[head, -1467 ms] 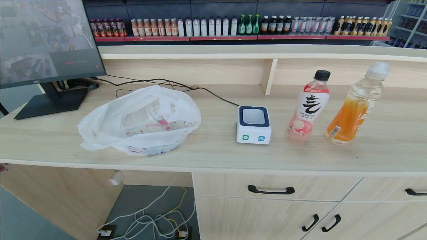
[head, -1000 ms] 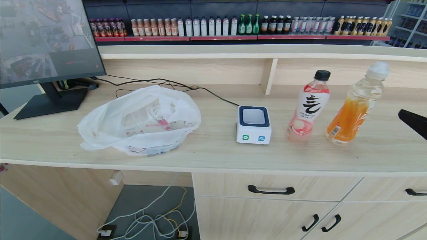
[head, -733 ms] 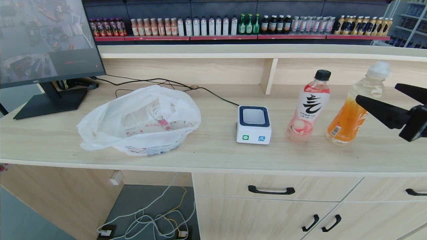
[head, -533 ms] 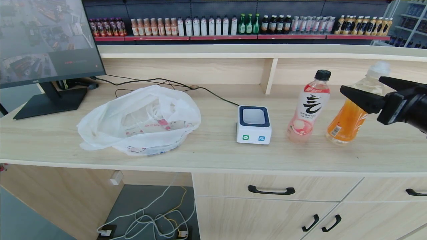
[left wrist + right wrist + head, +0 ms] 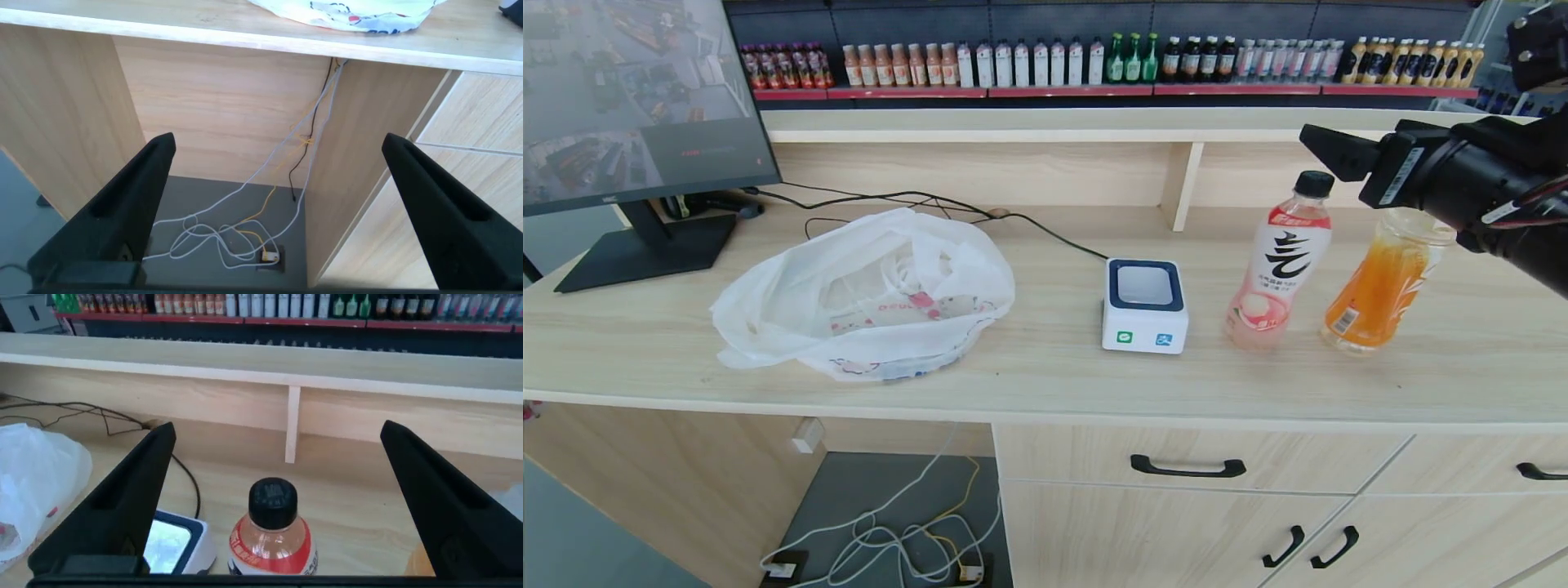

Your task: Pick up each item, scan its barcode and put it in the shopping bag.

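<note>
Right gripper point(image 5: 276, 431): fingers spread wide, right of the barcode scanner point(image 5: 1143, 306), near the pink bottle's point(image 5: 1278, 261) black cap. Orange drink bottle point(image 5: 1376, 290) stands upright farther right of the scanner; shopping bag point(image 5: 866, 294) lies to its left. Left gripper point(image 5: 278, 143): fingers spread, below scanner level.

High over a wooden checkout counter point(image 5: 1054, 384): right gripper point(image 5: 1339, 155), one black finger showing. Just below the jaws, pink bottle point(image 5: 1278, 269), upright and capped. Beside it, back under the wrist, orange bottle point(image 5: 1376, 286), top hidden. Farther out past the jaws' tips, white scanner point(image 5: 1143, 306), then shopping bag point(image 5: 866, 294).
</note>
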